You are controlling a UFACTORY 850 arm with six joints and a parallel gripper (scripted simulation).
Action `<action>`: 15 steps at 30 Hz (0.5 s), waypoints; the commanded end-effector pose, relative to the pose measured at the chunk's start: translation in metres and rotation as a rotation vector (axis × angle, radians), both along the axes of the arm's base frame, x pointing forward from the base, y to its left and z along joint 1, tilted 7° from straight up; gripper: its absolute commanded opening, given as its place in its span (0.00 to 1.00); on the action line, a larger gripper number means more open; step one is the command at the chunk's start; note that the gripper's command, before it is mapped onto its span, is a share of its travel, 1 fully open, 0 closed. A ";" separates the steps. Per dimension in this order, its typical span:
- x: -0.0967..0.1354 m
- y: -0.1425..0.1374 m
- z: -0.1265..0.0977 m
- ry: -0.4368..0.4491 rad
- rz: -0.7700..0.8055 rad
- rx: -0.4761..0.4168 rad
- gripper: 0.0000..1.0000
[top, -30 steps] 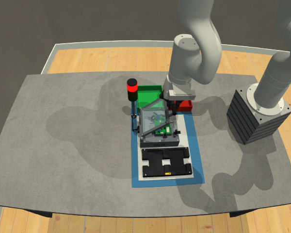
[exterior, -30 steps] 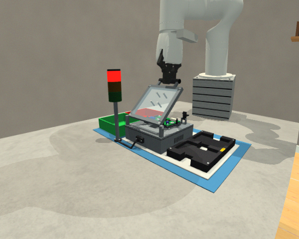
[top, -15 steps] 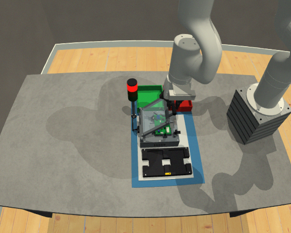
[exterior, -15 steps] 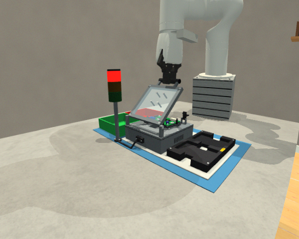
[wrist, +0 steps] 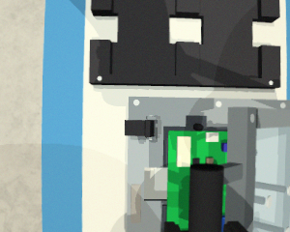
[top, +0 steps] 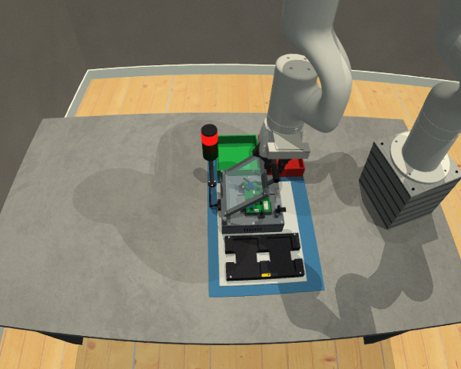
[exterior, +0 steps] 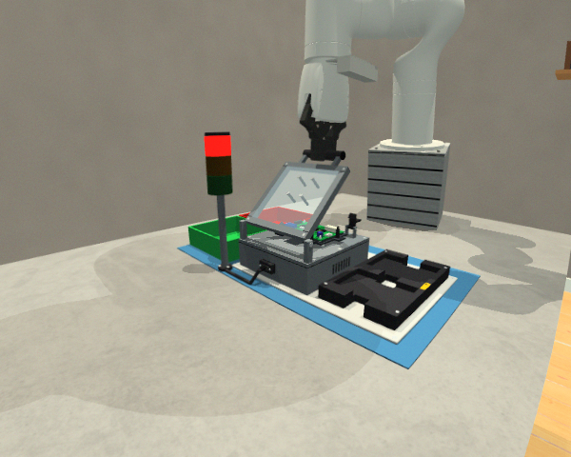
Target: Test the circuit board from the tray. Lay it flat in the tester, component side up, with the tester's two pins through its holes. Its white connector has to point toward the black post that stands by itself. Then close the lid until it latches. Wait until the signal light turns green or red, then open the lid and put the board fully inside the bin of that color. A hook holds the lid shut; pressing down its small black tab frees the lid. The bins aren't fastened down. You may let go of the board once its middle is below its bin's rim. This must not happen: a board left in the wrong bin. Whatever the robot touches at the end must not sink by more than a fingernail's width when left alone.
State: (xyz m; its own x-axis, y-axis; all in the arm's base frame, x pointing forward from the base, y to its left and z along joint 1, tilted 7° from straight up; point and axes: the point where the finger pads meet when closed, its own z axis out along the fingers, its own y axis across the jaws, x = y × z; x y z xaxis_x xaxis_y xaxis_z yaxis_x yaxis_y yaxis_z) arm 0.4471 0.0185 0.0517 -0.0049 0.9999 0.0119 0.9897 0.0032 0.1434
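Behind raised lid (exterior: 303,192): red bin (top: 292,167) mostly hidden; gripper (exterior: 321,156) at handle.

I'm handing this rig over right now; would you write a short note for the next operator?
End effector: at the handle of the lid, fingers slightly apart, not clamping it.
Things: the circuit board lies in the tester, under the lid, which is tilted up. The tray holds no board. The signal light shows red. The red bin and green bin sit behind the tester.
Done: board loaded and tested, result red, lid unlatched and raised.
Left: clear the lid, grip the board, lift it off the pins, and place it fully inside the red bin.
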 end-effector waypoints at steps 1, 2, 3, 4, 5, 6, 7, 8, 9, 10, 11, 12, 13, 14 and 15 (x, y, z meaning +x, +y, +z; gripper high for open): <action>0.001 0.000 0.001 0.022 0.003 0.018 0.28; 0.001 0.000 0.000 0.022 0.003 0.018 0.28; 0.001 0.000 0.000 0.022 0.003 0.019 0.28; 0.001 0.000 0.000 0.022 0.003 0.019 0.28; 0.001 0.000 0.000 0.022 0.003 0.019 0.28; 0.001 0.000 -0.001 0.022 0.003 0.019 0.28; 0.001 0.000 -0.001 0.022 0.003 0.019 0.28; 0.001 0.000 -0.001 0.022 0.003 0.018 0.28; 0.001 0.000 -0.001 0.022 0.003 0.018 0.28; 0.001 0.000 -0.001 0.022 0.003 0.018 0.28; 0.001 0.000 -0.002 0.022 0.003 0.018 0.28; 0.001 0.000 -0.002 0.022 0.003 0.018 0.28; 0.001 0.000 -0.002 0.022 0.003 0.018 0.28; 0.001 0.000 -0.002 0.022 0.003 0.018 0.28; 0.001 0.000 -0.002 0.022 0.003 0.018 0.28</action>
